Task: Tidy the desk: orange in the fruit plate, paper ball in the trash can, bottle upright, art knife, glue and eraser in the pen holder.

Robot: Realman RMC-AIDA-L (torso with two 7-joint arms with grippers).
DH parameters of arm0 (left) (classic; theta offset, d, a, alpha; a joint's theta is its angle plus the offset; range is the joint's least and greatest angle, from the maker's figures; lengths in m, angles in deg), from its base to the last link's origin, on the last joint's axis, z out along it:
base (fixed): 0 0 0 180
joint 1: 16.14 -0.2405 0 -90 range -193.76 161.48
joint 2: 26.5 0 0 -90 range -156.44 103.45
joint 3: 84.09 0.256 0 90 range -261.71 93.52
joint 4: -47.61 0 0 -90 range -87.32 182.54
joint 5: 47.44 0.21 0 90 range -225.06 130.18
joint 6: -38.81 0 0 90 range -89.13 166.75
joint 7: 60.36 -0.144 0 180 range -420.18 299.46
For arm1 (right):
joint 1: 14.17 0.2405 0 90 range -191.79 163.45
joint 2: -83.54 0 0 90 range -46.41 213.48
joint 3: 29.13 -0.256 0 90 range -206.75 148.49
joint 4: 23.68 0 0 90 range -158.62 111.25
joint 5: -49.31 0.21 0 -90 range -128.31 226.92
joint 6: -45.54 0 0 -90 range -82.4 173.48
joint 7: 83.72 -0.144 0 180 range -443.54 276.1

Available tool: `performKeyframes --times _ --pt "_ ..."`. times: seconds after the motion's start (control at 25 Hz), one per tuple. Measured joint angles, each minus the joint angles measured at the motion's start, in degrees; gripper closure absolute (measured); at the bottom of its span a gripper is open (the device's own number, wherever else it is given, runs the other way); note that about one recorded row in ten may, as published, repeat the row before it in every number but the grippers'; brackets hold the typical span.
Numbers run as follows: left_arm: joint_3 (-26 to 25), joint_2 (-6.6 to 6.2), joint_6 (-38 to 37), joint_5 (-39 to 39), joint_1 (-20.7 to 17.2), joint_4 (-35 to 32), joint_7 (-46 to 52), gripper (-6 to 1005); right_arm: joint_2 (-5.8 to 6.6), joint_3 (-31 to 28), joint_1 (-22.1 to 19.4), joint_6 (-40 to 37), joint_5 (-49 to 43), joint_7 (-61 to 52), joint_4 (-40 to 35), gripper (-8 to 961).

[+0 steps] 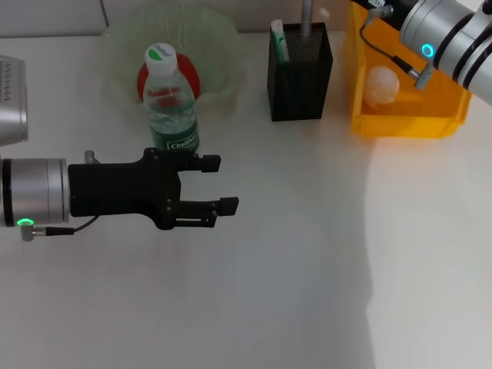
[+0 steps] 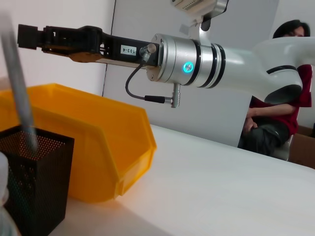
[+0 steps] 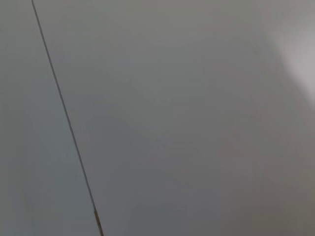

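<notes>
White desk (image 1: 292,292), left gripper (image 1: 218,184) with fingers apart (holding nothing), upright water bottle (image 1: 170,100) just behind it, right gripper (image 2: 29,37) over yellow bin (image 1: 407,123), its fingers' state unclear.

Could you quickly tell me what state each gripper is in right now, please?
Left gripper: open, empty, just in front of the upright bottle.
Right gripper: above the yellow bin; cannot tell whether open or closed.
</notes>
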Motion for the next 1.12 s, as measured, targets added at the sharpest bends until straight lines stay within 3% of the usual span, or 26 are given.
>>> performKeyframes --times 0.16,0.36,0.4,0.52,0.64,0.76,0.88,0.96,1.12 --pt "0.0 0.02 0.0 0.0 0.0 -0.2 0.2 217 0.09 -0.2 -0.6 -0.6 0.1 -0.1 -0.2 752" --pt "-0.8 -0.02 -0.1 0.0 0.1 -0.2 0.2 217 0.18 -0.5 -3.0 -4.2 0.2 -1.8 -1.3 560" --pt "-0.9 -0.03 -0.1 0.0 0.1 -0.2 0.2 217 0.22 -0.5 -4.2 -5.8 0.2 -2.4 -2.0 557" --pt "-1.4 -0.19 -0.8 0.0 0.0 -0.3 0.5 217 0.42 -0.1 -8.8 -11.3 0.1 -5.7 -5.7 549" --pt "-1.8 -1.25 -3.4 0.0 0.0 -0.4 1.2 217 1.01 0.9 -16.2 -18.9 -2.9 -13.2 -11.9 517" --pt "-1.7 -2.94 -6.8 0.5 0.3 -0.2 2.5 217 2.69 1.0 -23.8 -31.0 -9.6 -19.2 -16.2 440" --pt "-0.9 -4.65 -10.0 2.6 1.0 -0.4 4.9 217 4.07 0.8 -29.3 -46.6 -18.5 -16.7 -16.3 363" --pt "-0.9 -5.15 -11.2 4.4 1.4 -0.7 6.2 217 4.19 0.5 -31.7 -52.9 -25.1 -12.9 -16.2 307" --pt "-1.0 -5.38 -13.3 5.8 1.9 -1.4 7.9 217 3.09 -0.8 -33.2 -55.2 -33.1 -10.2 -15.6 188"
